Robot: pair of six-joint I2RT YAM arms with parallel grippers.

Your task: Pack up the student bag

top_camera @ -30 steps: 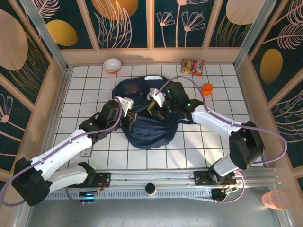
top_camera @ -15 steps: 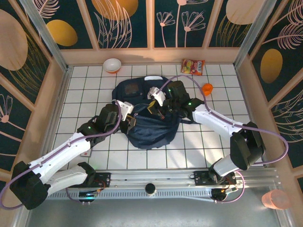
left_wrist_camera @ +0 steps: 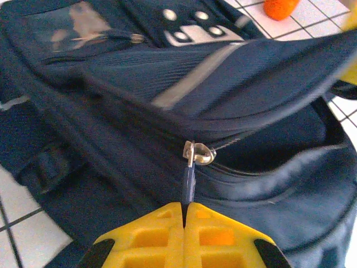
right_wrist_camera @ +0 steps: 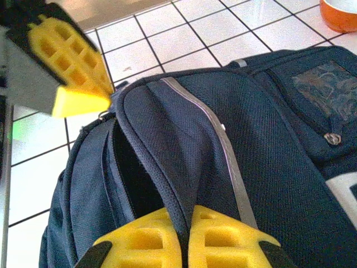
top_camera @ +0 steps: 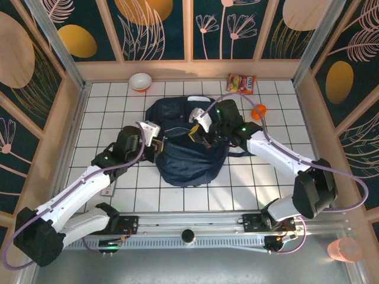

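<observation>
The navy-blue student bag lies in the middle of the tiled table, its main zip partly open. My left gripper is shut on the blue zipper pull that hangs from a silver slider; in the top view it sits at the bag's left edge. My right gripper is shut on a raised fold of the bag's upper flap, beside the white reflective stripe, holding the opening up. From above, the right gripper is over the bag's centre.
An orange-and-white bowl stands at the back left. A snack packet lies at the back right, with a small orange object just right of the bag. Wooden walls enclose the table. A small flat item lies near my left arm.
My left gripper has just closed on the zipper pull and has barely moved. The right gripper has shifted slightly right and back, lifting the flap.
</observation>
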